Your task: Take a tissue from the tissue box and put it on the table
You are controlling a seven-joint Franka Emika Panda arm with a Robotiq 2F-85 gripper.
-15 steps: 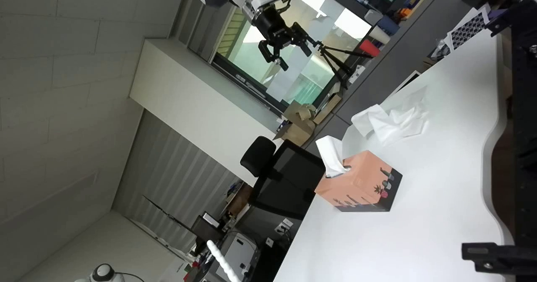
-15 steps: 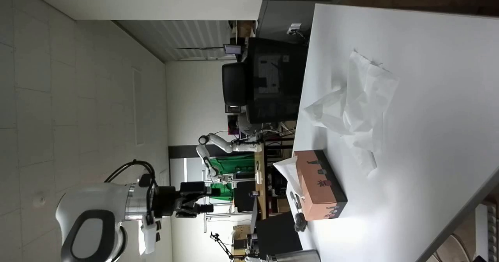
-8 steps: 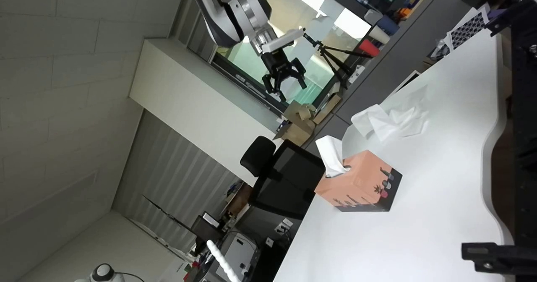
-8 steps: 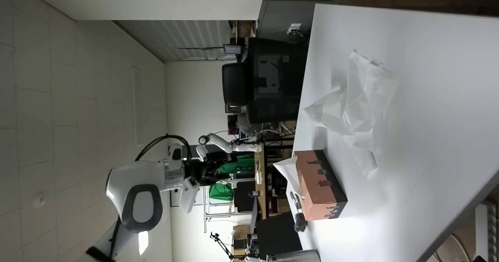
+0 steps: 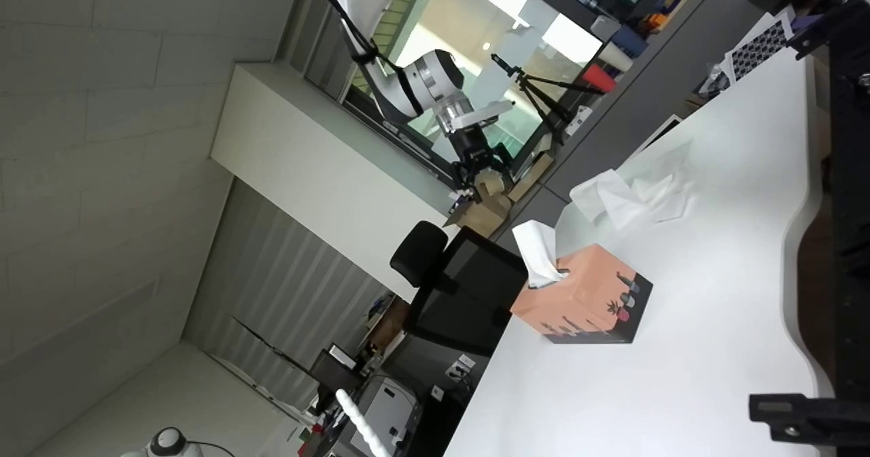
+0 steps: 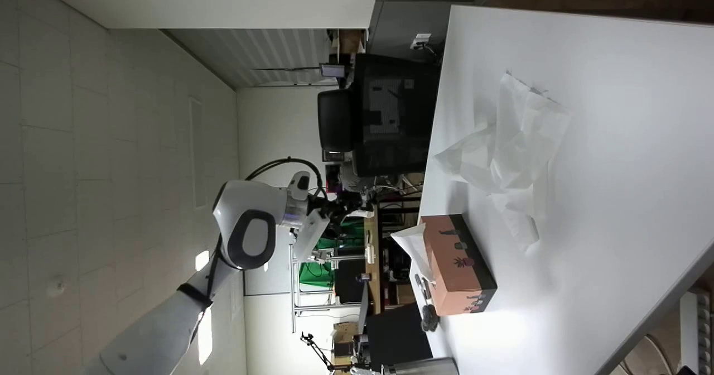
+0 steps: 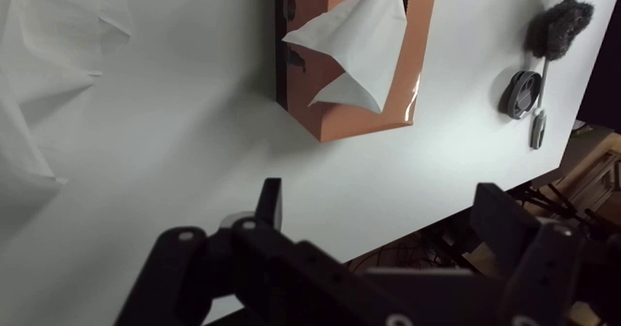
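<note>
- Left, wrist view: we see the loose tissue (image 7: 56,44) crumpled on the table (image 7: 208,137), cropped; whole in both exterior views, sheet count unclear.
- Next: tissue box (image 7: 315,76), protruding tissue (image 7: 366,42) sticking out its top.
- Then gripper (image 7: 379,197), fingers wide apart; we see it clear of the box in both exterior views.
- Right: grey ring (image 7: 525,95) beside fuzzy duster (image 6: 429,318), the duster also in an exterior view.

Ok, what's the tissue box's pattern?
Tissue box: plant drawings on salmon and dark grey; clearest in an exterior view.

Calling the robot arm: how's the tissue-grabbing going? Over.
Fingers wide open, holding nothing. Tissue poking out of tissue box. Crumpled white paper beside it on table. Nothing seen blocking the way.
</note>
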